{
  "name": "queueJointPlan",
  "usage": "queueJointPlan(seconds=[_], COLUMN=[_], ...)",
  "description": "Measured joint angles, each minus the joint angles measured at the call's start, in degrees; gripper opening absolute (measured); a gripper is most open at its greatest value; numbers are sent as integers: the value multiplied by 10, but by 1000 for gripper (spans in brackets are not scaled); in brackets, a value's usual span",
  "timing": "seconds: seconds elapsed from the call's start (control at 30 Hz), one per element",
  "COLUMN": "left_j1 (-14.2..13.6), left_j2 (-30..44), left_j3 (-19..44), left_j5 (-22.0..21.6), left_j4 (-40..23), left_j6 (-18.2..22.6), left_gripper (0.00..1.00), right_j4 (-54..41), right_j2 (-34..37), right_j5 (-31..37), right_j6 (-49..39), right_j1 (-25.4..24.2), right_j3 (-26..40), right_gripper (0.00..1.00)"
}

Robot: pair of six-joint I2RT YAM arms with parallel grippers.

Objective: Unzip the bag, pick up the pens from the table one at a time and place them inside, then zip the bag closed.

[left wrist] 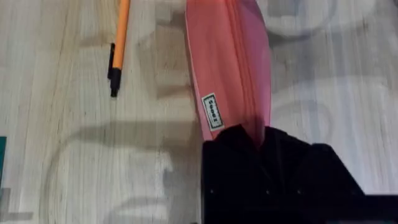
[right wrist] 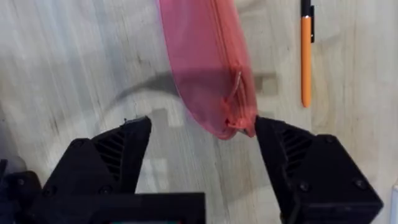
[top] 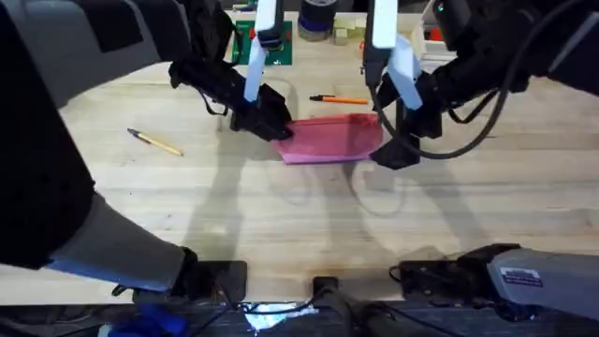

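The pink bag lies across the middle of the table, its zipper closed along the top. My left gripper is shut on the bag's left end. My right gripper is open around the bag's right end, and the zipper pull sits just beside one finger. The orange pen lies on the wood just behind the bag; it is also the orange pen in the left wrist view and the orange pen in the right wrist view. The yellowish pen lies far to the left.
A green board, a dark jar and small boxes stand along the table's back edge. Bare wood stretches in front of the bag toward the arm bases.
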Motion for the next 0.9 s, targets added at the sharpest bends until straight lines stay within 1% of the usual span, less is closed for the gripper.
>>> queueJointPlan(seconds=[0.33,0.47,0.53,0.67,0.73,0.83,0.9], left_j1=[0,0,0,0,0,0,0], left_j2=[0,0,0,0,0,0,0], left_j3=[0,0,0,0,0,0,0], left_j5=[0,0,0,0,0,0,0], left_j4=[0,0,0,0,0,0,-1], left_j6=[0,0,0,0,0,0,0], left_gripper=[43,43,43,43,43,43,43], right_j4=[23,36,39,48,48,50,51], right_j2=[13,25,33,48,55,60,60], right_j5=[0,0,0,0,0,0,1], right_j6=[-2,-2,-2,-2,-2,-1,-2], right_j1=[11,11,11,11,11,10,10], right_j3=[0,0,0,0,0,0,1], right_gripper=[990,945,904,890,824,653,578])
